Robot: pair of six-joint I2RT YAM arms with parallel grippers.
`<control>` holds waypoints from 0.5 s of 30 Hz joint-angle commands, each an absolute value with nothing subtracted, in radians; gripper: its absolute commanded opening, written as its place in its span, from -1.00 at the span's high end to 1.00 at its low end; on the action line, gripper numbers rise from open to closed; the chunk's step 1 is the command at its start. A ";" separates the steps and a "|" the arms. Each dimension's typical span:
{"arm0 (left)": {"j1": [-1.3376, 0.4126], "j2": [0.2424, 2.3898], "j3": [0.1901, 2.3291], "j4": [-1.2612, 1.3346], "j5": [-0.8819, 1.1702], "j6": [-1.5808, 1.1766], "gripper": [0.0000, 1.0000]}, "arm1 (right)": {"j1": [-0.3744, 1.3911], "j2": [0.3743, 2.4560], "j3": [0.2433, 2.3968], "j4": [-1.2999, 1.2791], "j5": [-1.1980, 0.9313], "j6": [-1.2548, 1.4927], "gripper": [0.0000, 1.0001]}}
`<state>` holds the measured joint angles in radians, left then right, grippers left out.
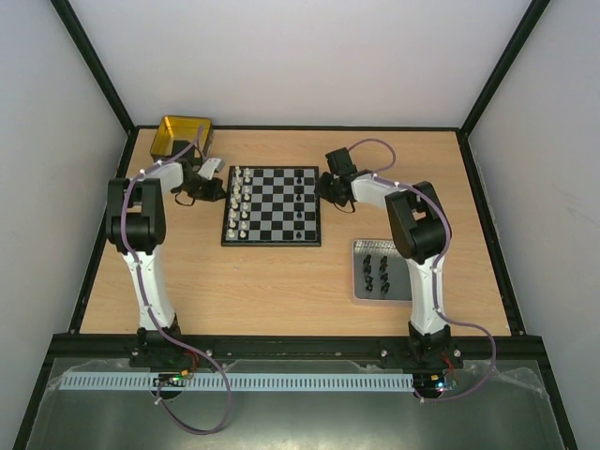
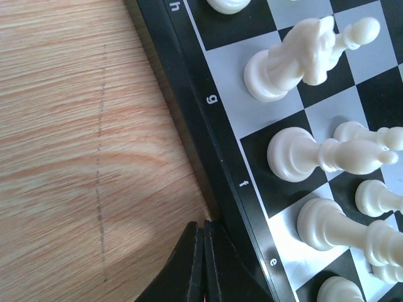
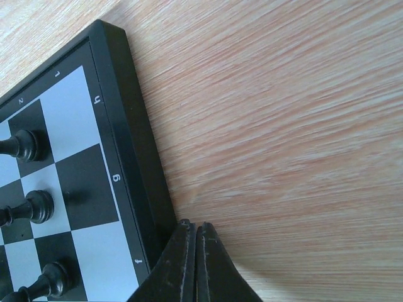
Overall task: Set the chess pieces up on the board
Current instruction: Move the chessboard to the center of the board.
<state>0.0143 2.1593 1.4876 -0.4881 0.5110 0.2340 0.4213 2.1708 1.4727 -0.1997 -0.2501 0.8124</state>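
The left tool (image 2: 203, 226) has its two fingers pressed together and nothing is between them. Its tip is just beside the black border of the board (image 2: 189, 94), on the side where the white pieces (image 2: 296, 157) stand; I cannot tell if it really touches the border. The right tool (image 3: 192, 228) is also closed, finger against finger, and it holds nothing. Its tip is at the outer edge of the border on the opposite side, above the wooden counter (image 3: 283, 126).

On the border, small white letters can be read: h, g, f and e in the left wrist view, and h, g and f in the right wrist view, together with the numbers 1 and 2 along the other edge.

From above, the board (image 1: 272, 242) lies in the middle of the counter, between the two tools. White pieces (image 1: 240, 202) fill its left two columns, and a few black pieces (image 1: 298, 199) stand on its right part. More black pieces (image 1: 375, 272) stand on a grey tray (image 1: 398, 248) near the right arm. A yellow tin (image 1: 183, 134) is in the far left corner.
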 commanded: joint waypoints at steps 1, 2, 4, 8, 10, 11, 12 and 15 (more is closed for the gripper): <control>-0.012 2.177 1.410 -0.601 0.558 0.260 0.95 | 0.467 2.191 1.389 -0.295 -0.310 0.809 0.96; -0.012 2.172 1.400 -0.602 0.567 0.261 0.95 | 0.470 2.185 1.378 -0.290 -0.310 0.809 0.96; -0.017 2.158 1.377 -0.608 0.578 0.268 0.95 | 0.476 2.170 1.352 -0.283 -0.308 0.807 0.96; -0.046 2.105 1.307 -0.610 0.564 0.287 0.95 | 0.492 2.133 1.299 -0.264 -0.310 0.805 0.96; -0.065 2.077 1.271 -0.610 0.550 0.296 0.95 | 0.500 2.109 1.260 -0.247 -0.315 0.808 0.96; -0.074 2.064 1.254 -0.608 0.543 0.301 0.95 | 0.505 2.096 1.239 -0.238 -0.317 0.808 0.96; -0.082 2.050 1.236 -0.608 0.536 0.304 0.95 | 0.508 2.082 1.213 -0.229 -0.319 0.809 0.96; -0.102 2.013 1.186 -0.600 0.511 0.315 0.95 | 0.521 2.039 1.157 -0.212 -0.322 0.807 0.96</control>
